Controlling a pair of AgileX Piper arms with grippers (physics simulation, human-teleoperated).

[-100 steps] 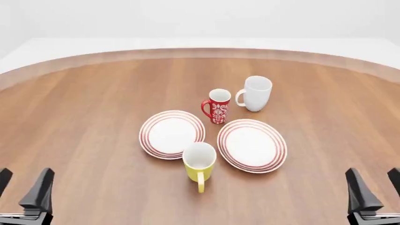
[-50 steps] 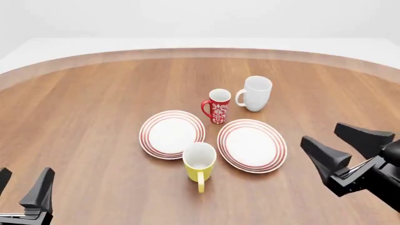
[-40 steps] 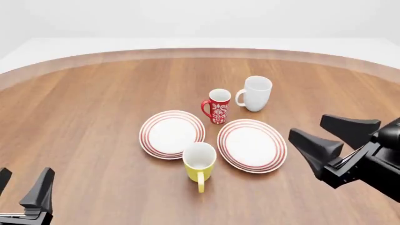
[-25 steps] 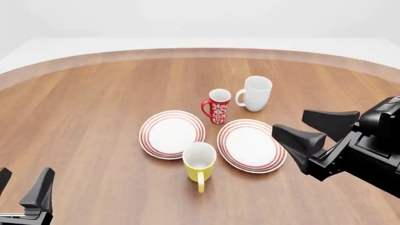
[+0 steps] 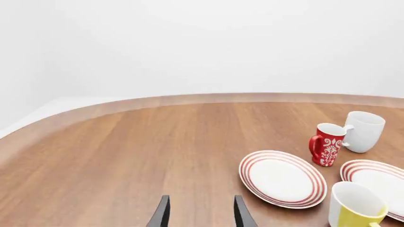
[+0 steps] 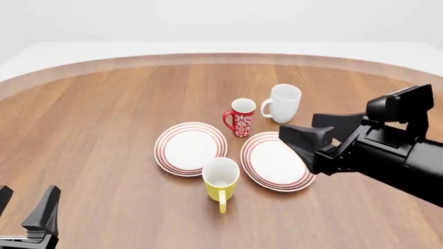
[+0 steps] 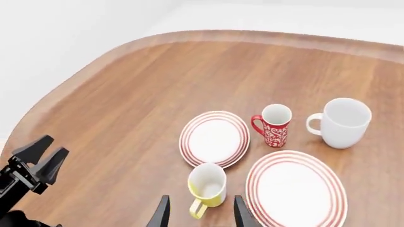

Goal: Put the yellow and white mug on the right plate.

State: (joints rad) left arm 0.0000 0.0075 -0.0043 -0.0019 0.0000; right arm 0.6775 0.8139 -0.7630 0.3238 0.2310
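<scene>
On the surface [image 6: 104, 129] stand 3 mugs and 2 plates. The yellow and white mug [image 6: 221, 180] stands upright, its long axis vertical and its white inside open to the top; in the front view its yellow handle points toward the near edge, on the arms' side. It sits near the middle of the surface, just in front of the gap between the 2 plates, and its rim appears to overlap the near edge of the left plate [image 6: 190, 148]; whether it touches that plate I cannot tell. The right plate [image 6: 272, 161], white with thin red rings at the rim, lies just beside the mug on its right and carries nothing. Behind the plates, the red patterned mug [image 6: 240, 117] stands upright with its handle to the left, and the larger white mug [image 6: 282, 104] stands just beside it on the right, handle also to the left.

The right claw [image 6: 320, 136] hangs over the right plate's right side with its 2 fingers spread apart, holding nothing. The left claw [image 6: 26, 208] is low at the near left corner, well apart from the crockery, its fingers likewise apart and empty.

The surface is brown wood grain with a curved far edge and a paler rim; beyond it the room is plain white.
</scene>
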